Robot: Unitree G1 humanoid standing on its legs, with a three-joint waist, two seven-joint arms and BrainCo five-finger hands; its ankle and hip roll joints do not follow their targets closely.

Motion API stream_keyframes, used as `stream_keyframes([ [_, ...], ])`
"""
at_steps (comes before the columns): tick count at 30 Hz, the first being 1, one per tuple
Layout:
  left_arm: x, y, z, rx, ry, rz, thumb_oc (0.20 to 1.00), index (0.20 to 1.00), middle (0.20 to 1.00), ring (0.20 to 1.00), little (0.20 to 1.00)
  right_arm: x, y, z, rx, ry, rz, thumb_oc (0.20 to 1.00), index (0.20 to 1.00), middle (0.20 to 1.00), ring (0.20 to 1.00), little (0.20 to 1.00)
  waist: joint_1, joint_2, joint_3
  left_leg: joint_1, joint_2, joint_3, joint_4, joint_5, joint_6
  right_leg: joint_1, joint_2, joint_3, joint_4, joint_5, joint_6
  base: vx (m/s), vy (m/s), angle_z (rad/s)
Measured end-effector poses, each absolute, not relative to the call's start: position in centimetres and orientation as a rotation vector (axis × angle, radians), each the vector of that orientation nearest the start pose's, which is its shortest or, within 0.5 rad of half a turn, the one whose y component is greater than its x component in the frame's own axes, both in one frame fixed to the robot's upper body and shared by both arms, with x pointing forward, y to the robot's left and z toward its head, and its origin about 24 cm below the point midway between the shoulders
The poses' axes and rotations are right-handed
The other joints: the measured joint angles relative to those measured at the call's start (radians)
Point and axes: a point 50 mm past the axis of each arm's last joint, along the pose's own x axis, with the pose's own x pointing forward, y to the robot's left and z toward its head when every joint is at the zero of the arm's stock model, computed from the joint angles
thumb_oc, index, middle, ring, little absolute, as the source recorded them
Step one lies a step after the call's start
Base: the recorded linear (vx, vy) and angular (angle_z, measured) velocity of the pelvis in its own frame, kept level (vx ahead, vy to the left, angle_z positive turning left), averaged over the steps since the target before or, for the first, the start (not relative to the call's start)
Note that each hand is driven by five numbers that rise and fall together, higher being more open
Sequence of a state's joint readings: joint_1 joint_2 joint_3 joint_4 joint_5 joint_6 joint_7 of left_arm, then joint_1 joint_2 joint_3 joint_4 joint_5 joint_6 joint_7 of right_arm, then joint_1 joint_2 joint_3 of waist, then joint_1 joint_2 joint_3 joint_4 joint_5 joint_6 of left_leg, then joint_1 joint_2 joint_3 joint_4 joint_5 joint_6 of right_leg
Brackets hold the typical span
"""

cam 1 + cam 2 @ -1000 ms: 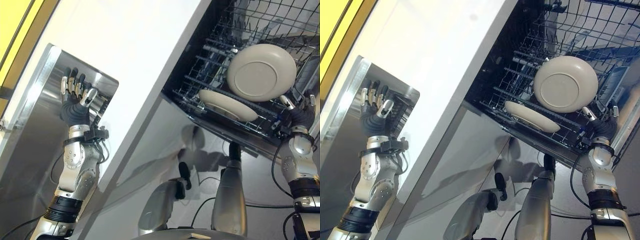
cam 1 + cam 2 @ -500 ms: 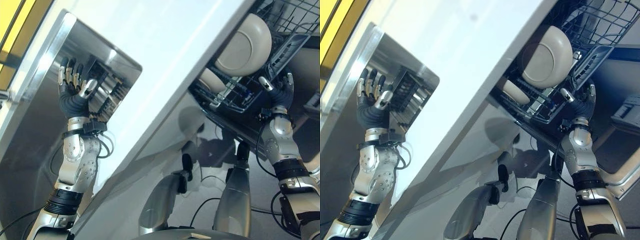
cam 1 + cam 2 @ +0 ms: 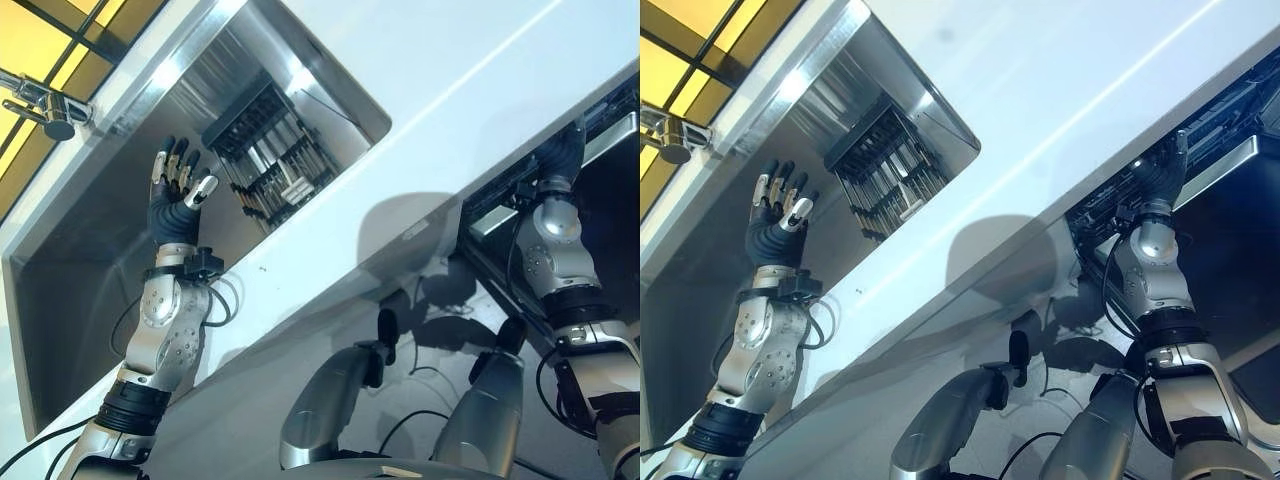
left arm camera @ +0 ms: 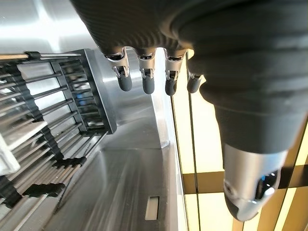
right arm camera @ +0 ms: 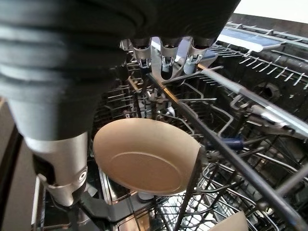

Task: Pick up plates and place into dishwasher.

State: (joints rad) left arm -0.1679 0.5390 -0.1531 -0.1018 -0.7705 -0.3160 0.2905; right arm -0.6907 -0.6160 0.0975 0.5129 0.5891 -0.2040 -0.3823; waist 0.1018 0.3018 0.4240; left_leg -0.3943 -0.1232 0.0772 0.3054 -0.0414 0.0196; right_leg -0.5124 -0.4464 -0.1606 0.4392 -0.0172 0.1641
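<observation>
Inside, past right hand (image 5: 62, 96): round matte beige plate (image 5: 144, 161) upright among thin dark wire rack (image 5: 231, 144) tines, fingers spread open. Left hand (image 3: 176, 192) spread open over smooth steel sink (image 3: 90, 250), slatted black drainer (image 3: 265, 150) beside.

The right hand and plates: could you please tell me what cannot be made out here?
- right hand: whether it touches the dishwasher rack; the counter hides it in the eye views, its own cover in the wrist view.
- second plate: cut off by the right wrist view's edge.
- sink rack: its contents are too small in the eye views.
</observation>
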Motion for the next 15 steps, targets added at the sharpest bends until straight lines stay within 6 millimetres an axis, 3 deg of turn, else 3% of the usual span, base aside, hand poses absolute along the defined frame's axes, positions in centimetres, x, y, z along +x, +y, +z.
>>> stream_keyframes([
  [11, 26.8, 21.6, 12.5, -0.340, -0.365, 0.032, 1.000, 1.000, 1.000, 1.000, 1.000, 35.8, -27.3, 19.7, -0.083, -0.349, -0.481, 1.000, 1.000, 1.000, 1.000, 1.000, -0.007, 0.000, 0.000, 0.039, -0.009, 0.007, -0.027, 0.007, 0.006, 0.034, -0.010, 0.000, -0.027, 0.007, 0.011, -0.05, 0.005, 0.00],
  [15, 26.5, 21.7, 12.2, -0.351, -0.350, 0.035, 1.000, 1.000, 1.000, 1.000, 1.000, 35.5, -27.2, 20.9, -0.162, -0.389, -0.507, 1.000, 1.000, 1.000, 1.000, 1.000, -0.003, -0.001, 0.000, 0.047, -0.004, 0.029, -0.038, 0.006, 0.008, 0.038, -0.002, 0.013, -0.051, 0.016, 0.014, -0.05, -0.032, -0.11],
])
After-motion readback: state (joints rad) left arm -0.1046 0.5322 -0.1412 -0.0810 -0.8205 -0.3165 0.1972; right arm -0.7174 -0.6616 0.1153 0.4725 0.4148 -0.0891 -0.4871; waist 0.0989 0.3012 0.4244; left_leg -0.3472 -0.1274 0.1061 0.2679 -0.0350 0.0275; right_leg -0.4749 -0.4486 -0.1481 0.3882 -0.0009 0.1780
